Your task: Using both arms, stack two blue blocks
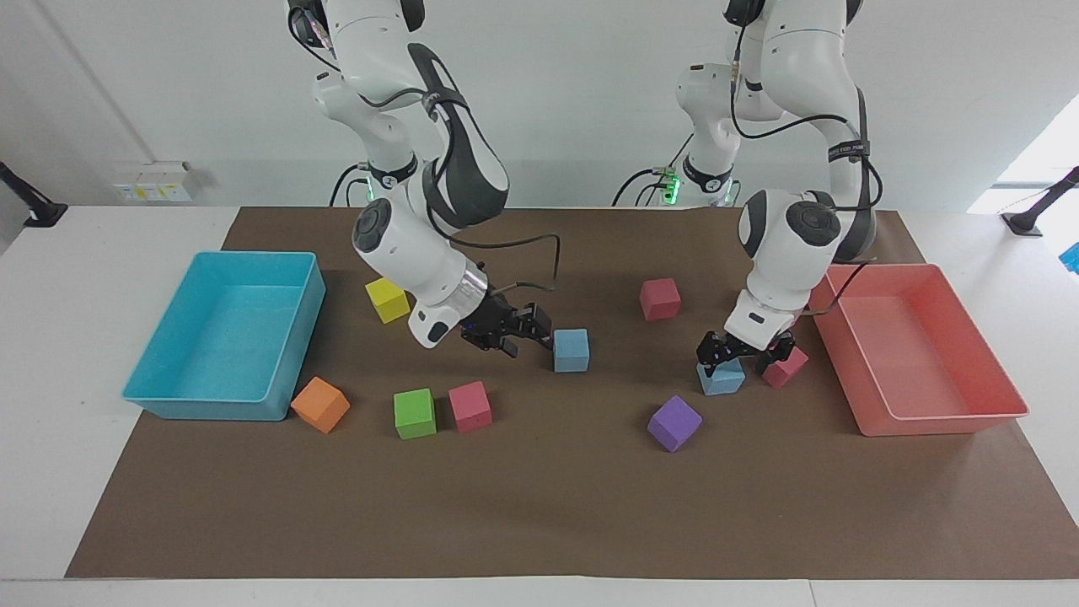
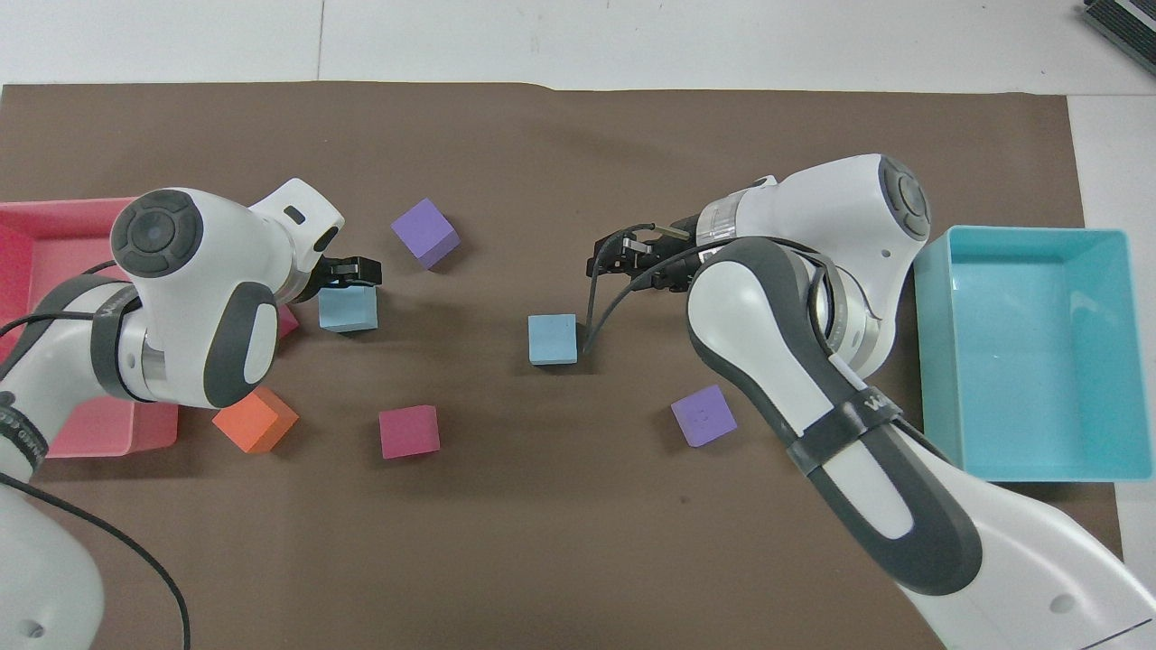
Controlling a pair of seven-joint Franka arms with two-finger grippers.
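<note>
Two light-blue blocks lie on the brown mat. One blue block (image 1: 571, 350) (image 2: 553, 338) sits alone at mid-table. My right gripper (image 1: 508, 330) (image 2: 621, 259) is open and empty, well higher than it on the right arm's side, not touching. The other blue block (image 1: 721, 378) (image 2: 348, 310) lies toward the left arm's end. My left gripper (image 1: 740, 352) (image 2: 354, 272) is open and low over it, fingers still above its top.
A cyan tray (image 1: 223, 337) stands at the right arm's end, a pink tray (image 1: 919, 350) at the left arm's end. Purple cubes (image 1: 674, 423) (image 2: 703, 415), pink cubes (image 1: 659, 298) (image 1: 786, 364) (image 1: 469, 406), yellow (image 1: 387, 298), green (image 1: 414, 413) and orange (image 1: 320, 404) (image 2: 255, 420) cubes are scattered.
</note>
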